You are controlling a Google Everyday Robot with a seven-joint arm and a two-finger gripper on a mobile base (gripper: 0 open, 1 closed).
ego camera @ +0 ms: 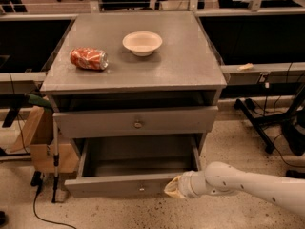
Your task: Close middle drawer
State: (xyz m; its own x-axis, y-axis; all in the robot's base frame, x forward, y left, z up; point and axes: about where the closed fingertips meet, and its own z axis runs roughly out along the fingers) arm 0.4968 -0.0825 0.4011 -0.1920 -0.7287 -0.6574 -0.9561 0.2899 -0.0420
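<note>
Cream-tipped gripper (174,187) on the white arm, open or closed I cannot tell, is sitting against the right front end of the wide grey wooden middle drawer (114,186), which is standing pulled far out, so nearly all the pushing is seemingly remaining.

One high frontal view looks down on cabinet (181,66), tool (172,189) lower-right.

On the cabinet top (181,66), a can (89,58) lies left of a bowl (142,43). Below, the middle drawer (119,185) juts forward — the gripper (174,187) at its front panel's right end.
</note>
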